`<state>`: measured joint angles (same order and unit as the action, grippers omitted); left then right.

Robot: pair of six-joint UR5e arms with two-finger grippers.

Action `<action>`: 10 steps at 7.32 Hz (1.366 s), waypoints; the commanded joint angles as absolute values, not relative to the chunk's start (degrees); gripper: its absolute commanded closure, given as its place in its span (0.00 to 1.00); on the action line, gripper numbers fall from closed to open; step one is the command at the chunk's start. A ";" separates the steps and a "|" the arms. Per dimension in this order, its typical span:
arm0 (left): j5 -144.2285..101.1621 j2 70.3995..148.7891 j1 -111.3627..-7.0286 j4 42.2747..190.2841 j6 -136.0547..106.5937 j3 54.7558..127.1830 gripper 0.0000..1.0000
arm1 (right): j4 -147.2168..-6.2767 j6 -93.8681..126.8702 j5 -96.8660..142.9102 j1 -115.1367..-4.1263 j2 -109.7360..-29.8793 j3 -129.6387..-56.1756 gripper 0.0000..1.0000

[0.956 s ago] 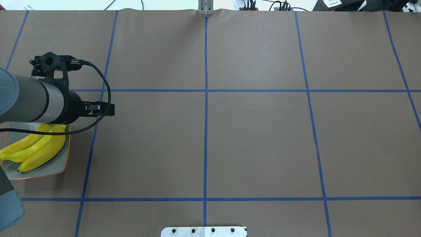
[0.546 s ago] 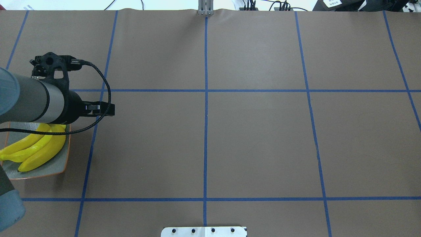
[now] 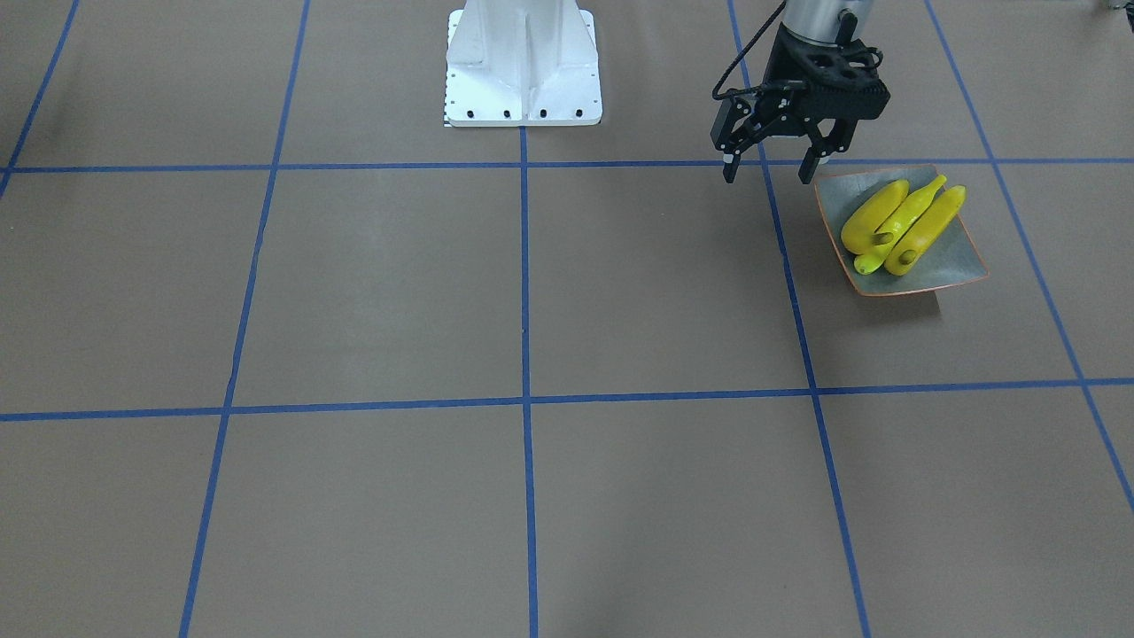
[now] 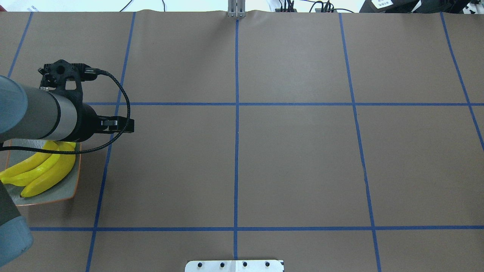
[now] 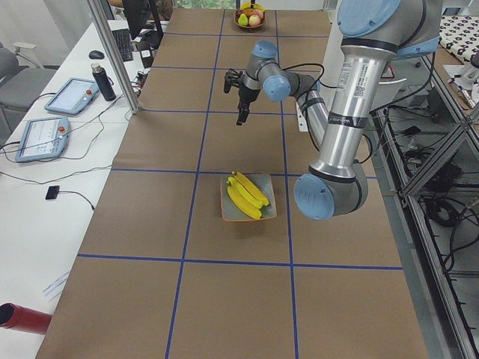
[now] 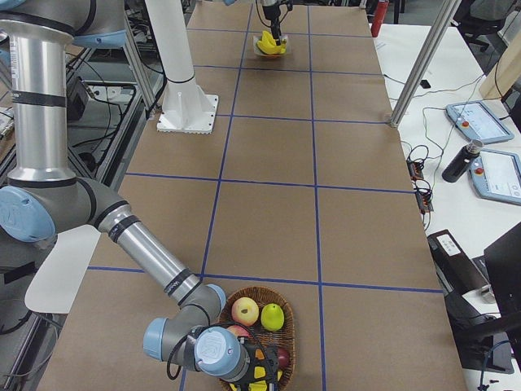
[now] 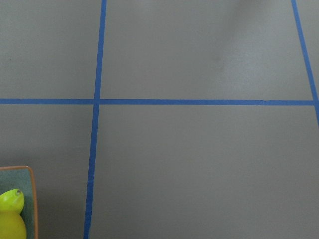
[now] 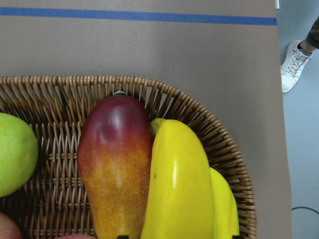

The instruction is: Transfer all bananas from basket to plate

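Note:
Three yellow bananas (image 3: 904, 226) lie side by side on the grey-green, orange-rimmed plate (image 3: 948, 261), which shows at the overhead view's left edge (image 4: 64, 190). My left gripper (image 3: 768, 175) hangs open and empty above the table, just beside the plate's robot-side corner. In the right wrist view another banana (image 8: 179, 189) rests in the wicker basket (image 8: 219, 134) against a red-yellow mango (image 8: 117, 159). My right gripper (image 6: 259, 376) hovers low over the basket. It is still mostly open; I cannot tell whether it is starting to close.
The basket (image 6: 286, 326) also holds a reddish apple (image 6: 244, 310) and a green fruit (image 6: 273, 316). The white robot base (image 3: 523, 62) stands at the table's robot-side edge. A person's shoe (image 8: 294, 64) shows on the floor beyond the table edge.
My left arm has barely moved. The bananas on the plate have not moved.

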<state>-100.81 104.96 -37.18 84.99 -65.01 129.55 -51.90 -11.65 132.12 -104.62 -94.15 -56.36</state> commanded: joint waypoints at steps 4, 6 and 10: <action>-100.90 105.82 -37.18 84.99 -64.95 128.58 0.00 | -52.38 -18.01 126.65 -104.50 -94.22 -64.74 1.00; -100.99 107.39 -37.18 84.99 -65.39 128.41 0.00 | -58.66 -16.27 127.09 -104.50 -93.00 -72.29 1.00; -101.34 114.77 -34.81 85.08 -70.73 125.08 0.00 | -62.15 12.66 137.27 -98.81 -89.56 -85.47 1.00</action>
